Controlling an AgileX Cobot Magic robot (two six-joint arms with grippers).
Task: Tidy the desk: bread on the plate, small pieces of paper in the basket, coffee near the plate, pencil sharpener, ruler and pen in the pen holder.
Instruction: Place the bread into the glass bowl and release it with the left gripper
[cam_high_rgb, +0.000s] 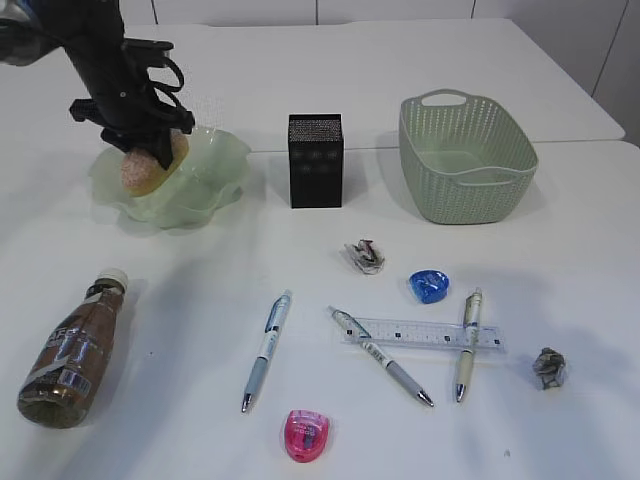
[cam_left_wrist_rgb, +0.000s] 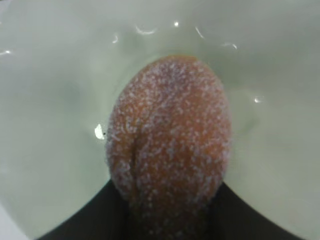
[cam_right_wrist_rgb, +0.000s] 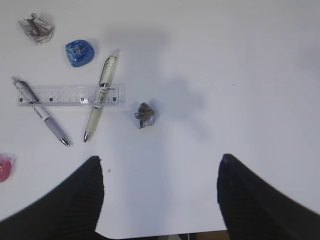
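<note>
Left end effector clamped on bread over plate, upper left; right end effector spread apart, holding nothing.

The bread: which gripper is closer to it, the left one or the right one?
Left. The left gripper is shut on the bread over the plate. The right gripper hangs open above the desk, far from the bread, near the paper ball.

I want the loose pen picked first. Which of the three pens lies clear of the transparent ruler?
The blue-and-white pen lying alone on the left. The other two pens both cross the clear plastic ruler.
</note>
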